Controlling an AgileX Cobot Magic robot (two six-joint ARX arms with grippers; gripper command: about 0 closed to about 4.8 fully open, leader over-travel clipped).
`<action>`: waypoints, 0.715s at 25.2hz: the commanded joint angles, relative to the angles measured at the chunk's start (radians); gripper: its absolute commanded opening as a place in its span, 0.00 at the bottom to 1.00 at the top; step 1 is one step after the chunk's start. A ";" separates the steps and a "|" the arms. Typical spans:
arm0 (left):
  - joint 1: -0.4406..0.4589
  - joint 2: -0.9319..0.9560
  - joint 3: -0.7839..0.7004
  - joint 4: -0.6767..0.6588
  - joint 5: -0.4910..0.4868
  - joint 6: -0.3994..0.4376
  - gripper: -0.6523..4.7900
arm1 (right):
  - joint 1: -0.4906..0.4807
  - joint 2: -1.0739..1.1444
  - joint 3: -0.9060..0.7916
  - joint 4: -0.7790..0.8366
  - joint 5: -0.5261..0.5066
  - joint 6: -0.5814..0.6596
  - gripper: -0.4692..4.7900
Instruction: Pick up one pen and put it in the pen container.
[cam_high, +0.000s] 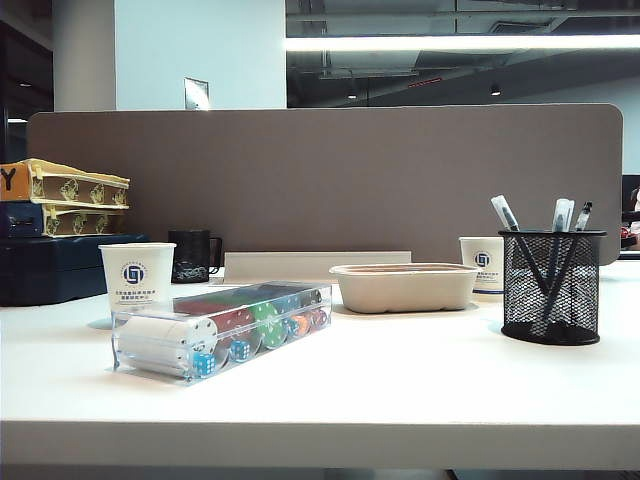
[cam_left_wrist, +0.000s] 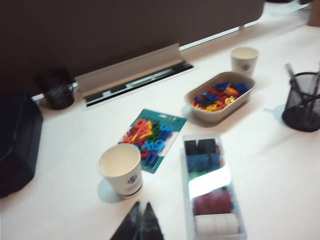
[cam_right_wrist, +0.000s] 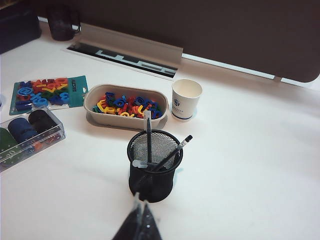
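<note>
Left gripper (cam_left_wrist: 140, 222): closest to our lens, dark tapered tips pressed together, empty, above a paper cup (cam_left_wrist: 121, 168) on the worktop (cam_left_wrist: 65, 200).
Right gripper (cam_right_wrist: 140, 222): fingers likewise shut, nothing held, we see it high over the worktop, short of the pen container (cam_right_wrist: 154, 165).
Pen container: black wire-mesh cylinder, solid rim, upright beside a beige oval tray (cam_right_wrist: 125, 106).
Pen (cam_right_wrist: 171, 151): slim dark barrel, standing in the container, leaning on its rim, long axis tilted, upper end outward.
</note>
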 joint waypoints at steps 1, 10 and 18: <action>0.002 -0.039 -0.046 0.058 -0.021 -0.017 0.11 | -0.002 -0.032 -0.030 0.040 -0.001 -0.002 0.08; 0.002 -0.051 -0.089 0.072 -0.021 -0.015 0.11 | -0.002 -0.045 -0.050 0.054 0.002 -0.001 0.08; 0.002 -0.007 -0.089 0.078 -0.021 0.026 0.11 | -0.002 -0.044 -0.103 0.141 0.006 0.010 0.09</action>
